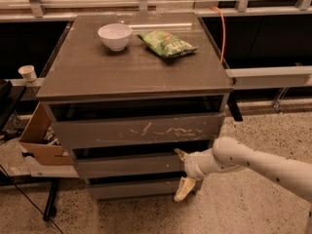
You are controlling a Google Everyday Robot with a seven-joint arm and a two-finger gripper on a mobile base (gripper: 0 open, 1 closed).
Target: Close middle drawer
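The middle drawer (126,165) is the plain grey-brown second front of the cabinet. It sticks out a little, with a dark gap above it. My gripper (182,172) is at the end of the white arm coming in from the right. It is open and empty, right in front of the drawer's right end. One tan finger (181,155) points up at the drawer's top edge. The other finger (185,189) hangs down over the lowest front (131,189). I cannot tell whether the fingers touch the panel.
The top front (136,130), streaked with white scratches, also stands out a little. On the cabinet top are a white bowl (115,36) and a green snack bag (167,43). A cardboard box (41,135) and a paper cup (28,73) are at the left. Speckled floor lies at the right.
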